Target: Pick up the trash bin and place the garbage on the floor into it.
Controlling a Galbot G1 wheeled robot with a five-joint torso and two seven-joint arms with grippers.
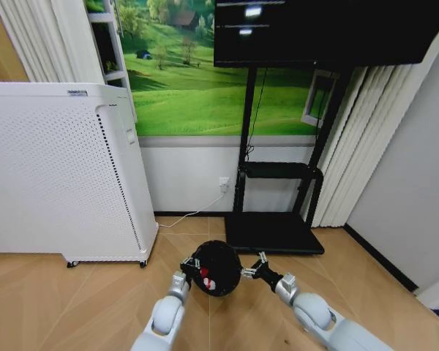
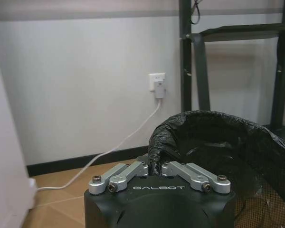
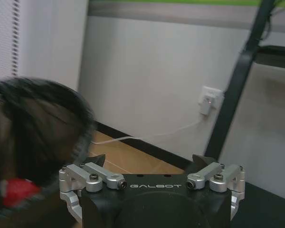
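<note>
Between both arms hangs the small black bag-lined trash bin, its mouth tipped toward the robot. Left gripper pinches its rim; right gripper, spread wide and empty, sits just beside it. Red garbage lies inside.

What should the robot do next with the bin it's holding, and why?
Probably keep the trash bin level and steady. The left gripper is shut on its bagged rim, and red scraps already lie inside. The right gripper sits open and empty beside the bin, so tilting could spill them.
</note>
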